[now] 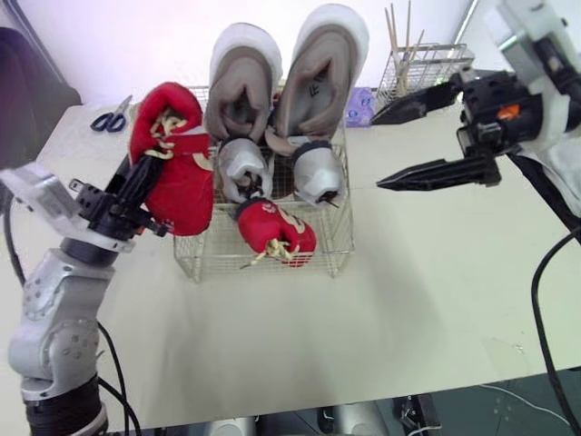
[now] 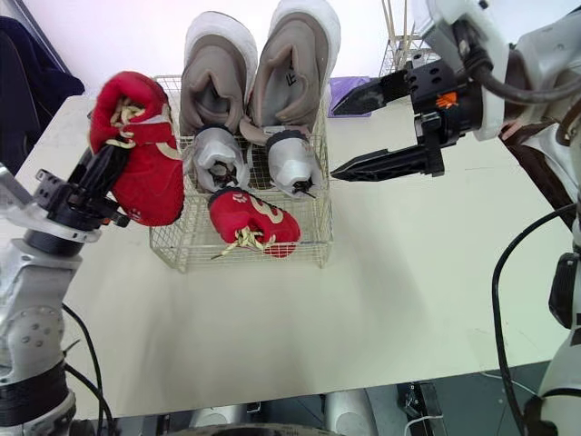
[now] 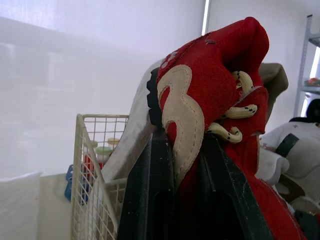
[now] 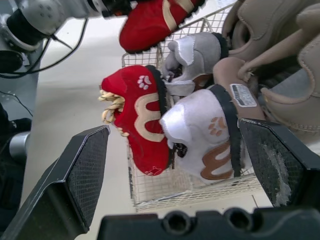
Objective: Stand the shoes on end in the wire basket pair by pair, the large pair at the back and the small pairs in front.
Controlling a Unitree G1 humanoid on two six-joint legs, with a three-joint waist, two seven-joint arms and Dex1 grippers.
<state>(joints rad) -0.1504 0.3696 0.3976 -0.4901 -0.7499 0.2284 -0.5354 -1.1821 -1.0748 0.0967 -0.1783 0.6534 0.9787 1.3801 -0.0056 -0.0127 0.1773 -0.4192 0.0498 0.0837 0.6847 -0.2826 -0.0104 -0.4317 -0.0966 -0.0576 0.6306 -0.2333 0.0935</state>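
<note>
pinching a red shoe [image 1: 177,154] in the left gripper [image 1: 143,177], middle left of the frame, at the wire basket [image 1: 338,262] edge. spread wide, holding nothing: right gripper [image 1: 377,152], upper right. other red shoe [image 1: 277,232] in the basket's front.

A pale bench [image 1: 408,300] carries the wire basket [image 1: 332,247] toward its far side. Blue-handled scissors [image 1: 111,118] lie near the far left corner. A purple packet [image 1: 359,107] sits just right of the basket, and a smaller wire holder [image 1: 422,68] of sticks [image 1: 399,32] stands at far right.
</note>
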